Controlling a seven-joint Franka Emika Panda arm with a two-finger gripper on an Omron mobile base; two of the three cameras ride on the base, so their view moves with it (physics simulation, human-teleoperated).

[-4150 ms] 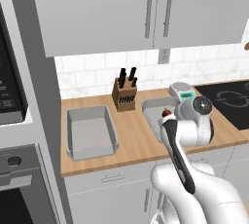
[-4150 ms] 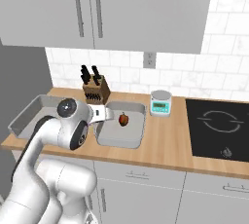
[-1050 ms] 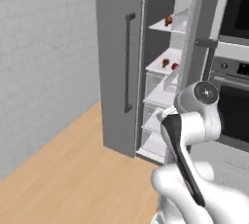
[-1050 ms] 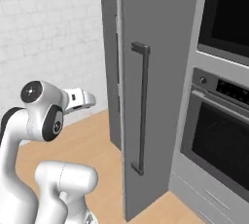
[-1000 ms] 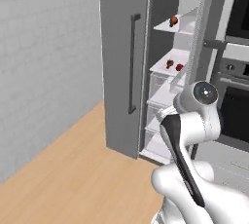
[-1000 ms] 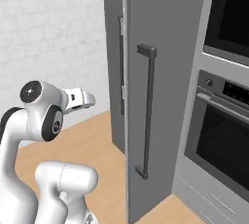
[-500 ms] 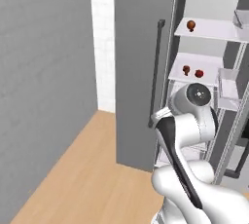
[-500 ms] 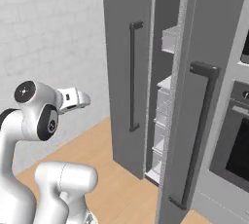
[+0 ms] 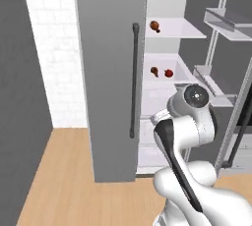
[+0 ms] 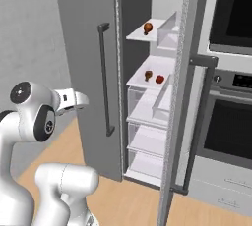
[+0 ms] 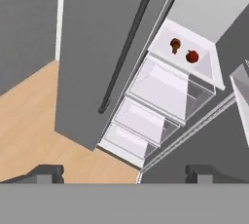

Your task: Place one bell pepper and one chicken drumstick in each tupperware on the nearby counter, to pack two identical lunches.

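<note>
Base is driving from counter to open fridge [image 10: 147, 97]; views swung with it. Fetch step: drumstick [image 9: 154, 71] and bell pepper [image 9: 169, 73] side by side on middle shelf [image 10: 147, 80], second drumstick [image 10: 147, 27] above. Pincer [image 11: 124, 172] apart, empty, well short. Next: reach in, clamp one item.

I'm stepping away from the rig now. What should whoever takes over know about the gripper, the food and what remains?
Gripper: open, holding nothing, facing the open fridge.
Upper shelf: one drumstick.
Middle shelf: second drumstick on the left, red pepper beside it on the right.
Under way: the base is driving up to the fridge with the door open.
Left: pick the food, carry it back to the counter and pack both containers.
</note>
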